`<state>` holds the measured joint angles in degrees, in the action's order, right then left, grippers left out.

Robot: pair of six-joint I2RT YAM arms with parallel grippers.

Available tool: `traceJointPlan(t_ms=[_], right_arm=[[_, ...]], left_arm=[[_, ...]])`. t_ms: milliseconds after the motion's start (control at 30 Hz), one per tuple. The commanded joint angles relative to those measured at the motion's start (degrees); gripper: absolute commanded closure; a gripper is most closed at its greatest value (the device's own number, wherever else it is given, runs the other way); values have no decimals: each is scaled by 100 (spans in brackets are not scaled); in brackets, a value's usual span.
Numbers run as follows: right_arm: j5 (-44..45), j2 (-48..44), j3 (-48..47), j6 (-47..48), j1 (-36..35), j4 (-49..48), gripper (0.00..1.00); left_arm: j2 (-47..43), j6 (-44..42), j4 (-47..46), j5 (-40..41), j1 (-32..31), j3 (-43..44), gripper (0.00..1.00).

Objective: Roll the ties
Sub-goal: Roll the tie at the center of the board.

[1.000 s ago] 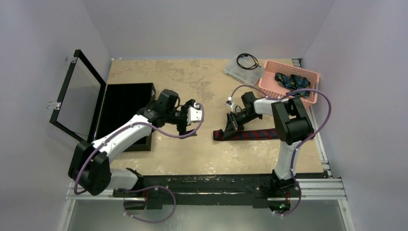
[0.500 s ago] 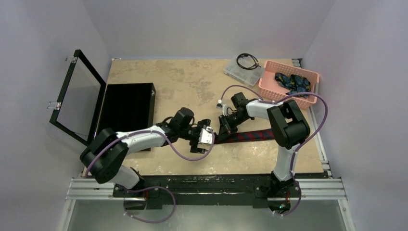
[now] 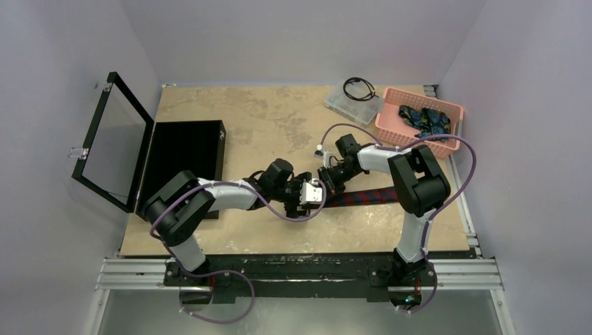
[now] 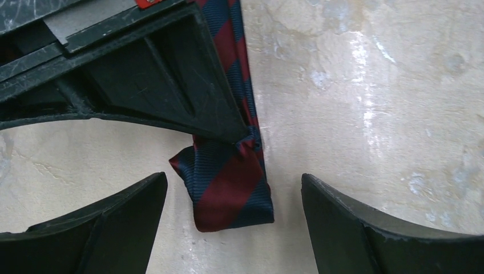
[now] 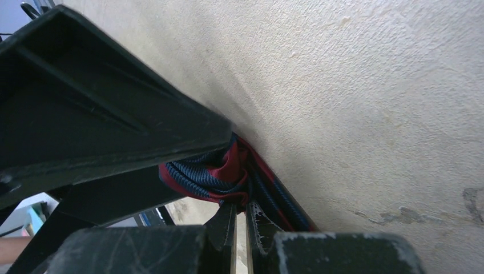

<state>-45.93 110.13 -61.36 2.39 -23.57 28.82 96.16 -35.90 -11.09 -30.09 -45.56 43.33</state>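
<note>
- At the left of the overhead view, a black case (image 3: 183, 157) lies open with its lid (image 3: 112, 139) raised; no tie shows inside it.
- Near the middle, the left gripper (image 3: 312, 193) hangs low over the table (image 3: 265, 115). Its fingers (image 4: 114, 222) are spread wide on either side of the maroon tie (image 4: 231, 188), at its tip, and touch none of it.
- Just to the right, the right gripper (image 3: 328, 178) is pressed together on that tie a little behind the folded tip, crowding the left gripper's way in.
- Further right, the rest of the tie lies flat and runs under the right arm, so I judge the rolling barely begun.
- At upper right a clear box (image 3: 347, 103) carries a black cable (image 3: 359, 89). Beside it, a pink basket (image 3: 388, 125) holds the blue-green ties (image 3: 422, 118) in a loose heap, not yet rolled.
</note>
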Motion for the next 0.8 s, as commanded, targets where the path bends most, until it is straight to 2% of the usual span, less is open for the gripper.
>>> traceJointPlan(t_ms=[0, 267, 400, 500, 667, 767], right_arm=[[615, -54, 98, 237, -69, -136, 100], [301, -158, 3, 279, -68, 118, 100], [1, -278, -76, 295, -68, 266, 83], [-195, -376, -157, 310, -45, 413, 77], [-491, -631, -217, 160, 74, 547, 58], [-667, -771, -148, 91, 199, 543, 56]], left_arm=[[266, 264, -336, 143, -22, 292, 15], [451, -235, -35, -79, -79, 404, 36], [500, -415, 78, -32, -95, 364, 51], [537, -323, 142, 45, -94, 392, 61], [578, -129, 200, 199, -97, 441, 66], [569, 95, 182, 270, -94, 430, 66]])
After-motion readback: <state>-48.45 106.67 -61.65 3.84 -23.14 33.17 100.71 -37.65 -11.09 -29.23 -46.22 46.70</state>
